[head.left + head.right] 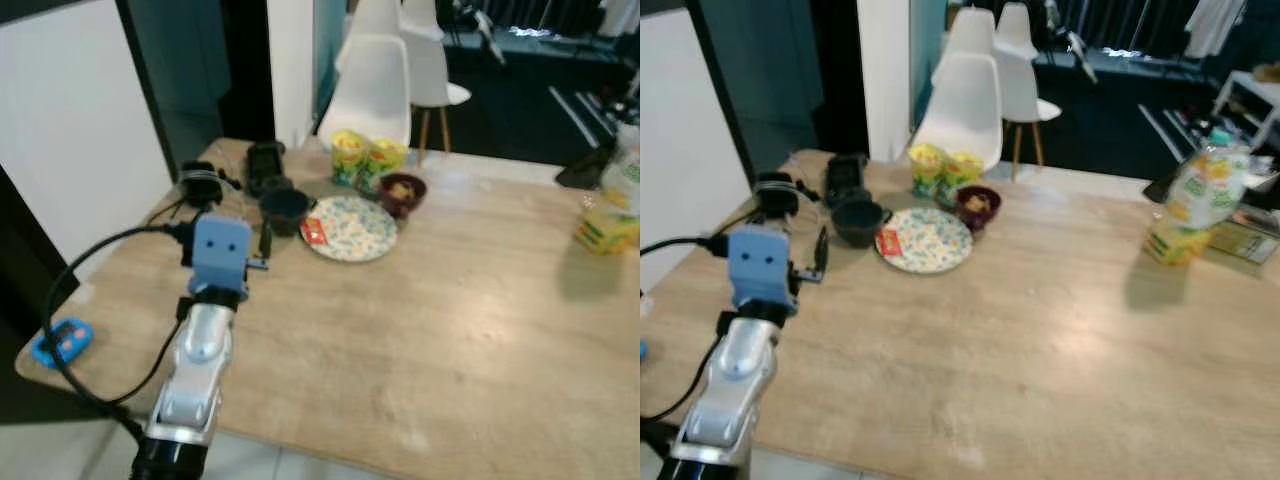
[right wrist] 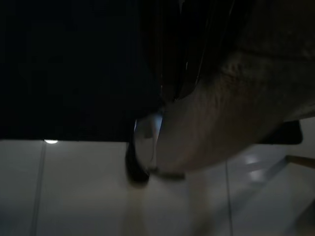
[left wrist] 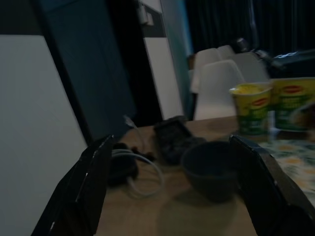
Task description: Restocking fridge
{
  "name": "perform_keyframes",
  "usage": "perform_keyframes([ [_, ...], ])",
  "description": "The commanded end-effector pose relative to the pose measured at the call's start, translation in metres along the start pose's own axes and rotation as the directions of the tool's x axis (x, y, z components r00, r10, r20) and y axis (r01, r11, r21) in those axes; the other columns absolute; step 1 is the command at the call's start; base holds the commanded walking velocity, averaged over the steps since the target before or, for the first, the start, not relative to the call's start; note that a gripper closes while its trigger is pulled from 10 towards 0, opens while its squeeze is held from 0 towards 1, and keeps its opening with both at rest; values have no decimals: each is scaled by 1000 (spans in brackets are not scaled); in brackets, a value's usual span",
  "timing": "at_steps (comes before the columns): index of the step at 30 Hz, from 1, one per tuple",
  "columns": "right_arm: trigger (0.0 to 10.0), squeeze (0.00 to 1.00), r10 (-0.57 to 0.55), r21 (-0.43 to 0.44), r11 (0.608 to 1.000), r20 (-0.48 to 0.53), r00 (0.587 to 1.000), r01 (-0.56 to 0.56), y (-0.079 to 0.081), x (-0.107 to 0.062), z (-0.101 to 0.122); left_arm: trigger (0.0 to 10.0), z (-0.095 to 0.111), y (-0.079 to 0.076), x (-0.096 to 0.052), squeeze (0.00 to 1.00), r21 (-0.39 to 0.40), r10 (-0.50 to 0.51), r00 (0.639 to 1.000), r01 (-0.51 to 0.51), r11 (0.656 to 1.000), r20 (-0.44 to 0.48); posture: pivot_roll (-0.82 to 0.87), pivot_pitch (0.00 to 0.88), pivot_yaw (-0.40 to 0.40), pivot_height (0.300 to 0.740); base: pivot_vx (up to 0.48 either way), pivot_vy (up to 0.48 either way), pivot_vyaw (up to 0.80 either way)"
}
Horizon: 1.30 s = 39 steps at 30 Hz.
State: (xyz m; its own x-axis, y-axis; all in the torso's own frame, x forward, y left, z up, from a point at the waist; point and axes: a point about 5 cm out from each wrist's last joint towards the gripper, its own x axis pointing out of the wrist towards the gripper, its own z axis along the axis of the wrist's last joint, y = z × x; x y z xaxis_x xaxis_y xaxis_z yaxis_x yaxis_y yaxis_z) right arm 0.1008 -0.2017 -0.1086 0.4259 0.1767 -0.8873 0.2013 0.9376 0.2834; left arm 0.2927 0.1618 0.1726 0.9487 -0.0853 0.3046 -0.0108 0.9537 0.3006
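Approach phase of a fridge-restocking task, seen from the head and wrist cameras. The left gripper [image 3: 172,196] is held out low over the near-left part of the wooden table [image 1: 450,330], its two black fingers [image 3: 83,187] spread wide apart and holding nothing; between them, ahead, the left wrist view frames a dark bowl [image 1: 284,209]. Beyond the bowl stand two yellow-green instant-noodle cups [image 1: 362,160], with a patterned plate [image 1: 352,228] carrying a small red packet [image 1: 314,232] just beside the bowl, and a maroon bowl of food [image 1: 402,192] at the plate's far edge. A juice bottle [image 1: 1195,205] stands well apart, near the table's far-right edge. The right arm hangs idle; its wrist view is dark, and the state of the right gripper cannot be told. No item is yet in hand, so the step appears to be selecting and reaching for a first item. The next move likely calls for extending the left arm forward until the spread fingers flank the chosen item, then closing them.
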Motion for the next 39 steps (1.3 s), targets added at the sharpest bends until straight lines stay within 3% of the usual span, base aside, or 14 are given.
perform_keyframes([
  [1,10000,0,10,0,1000,-6,1000,-10,3,1,-1,10000,3,-6,2,0,25,-26,1000,26,999,4,123,0,-13,740,0,0,0],
  [9,10000,0,5,1,1000,-8,1000,-5,1,0,-3,10000,4,-23,-3,0,13,-145,989,145,989,-1,120,0,-13,740,0,-263,0],
  [20,10000,0,8,-12,1000,-16,1000,-8,1,0,-3,10000,10,-18,0,0,39,-140,990,138,990,35,137,0,-29,740,0,-129,0],
  [26,10000,0,11,-29,1000,-23,1000,-11,1,0,-2,10000,16,12,8,0,87,-60,997,55,995,53,150,0,-37,740,0,0,0],
  [30,10000,0,6,-37,999,-33,999,-7,-1,-1,-5,10000,18,51,13,0,157,45,998,-52,986,51,153,0,-42,740,0,0,0],
  [31,10000,0,6,-37,999,-33,999,-7,-1,-1,-5,10000,18,51,13,0,157,45,998,-52,986,51,153,0,-42,740,0,0,0],
  [34,10000,0,6,-40,999,-36,999,-7,-2,-2,-5,10000,17,76,15,0,210,87,995,-96,973,49,150,0,-44,740,0,0,0],
  [39,10000,0,1,-46,999,-45,999,-3,-6,-4,-9,10000,15,92,21,0,267,5,1000,-12,964,25,134,0,-49,740,0,0,0],
])
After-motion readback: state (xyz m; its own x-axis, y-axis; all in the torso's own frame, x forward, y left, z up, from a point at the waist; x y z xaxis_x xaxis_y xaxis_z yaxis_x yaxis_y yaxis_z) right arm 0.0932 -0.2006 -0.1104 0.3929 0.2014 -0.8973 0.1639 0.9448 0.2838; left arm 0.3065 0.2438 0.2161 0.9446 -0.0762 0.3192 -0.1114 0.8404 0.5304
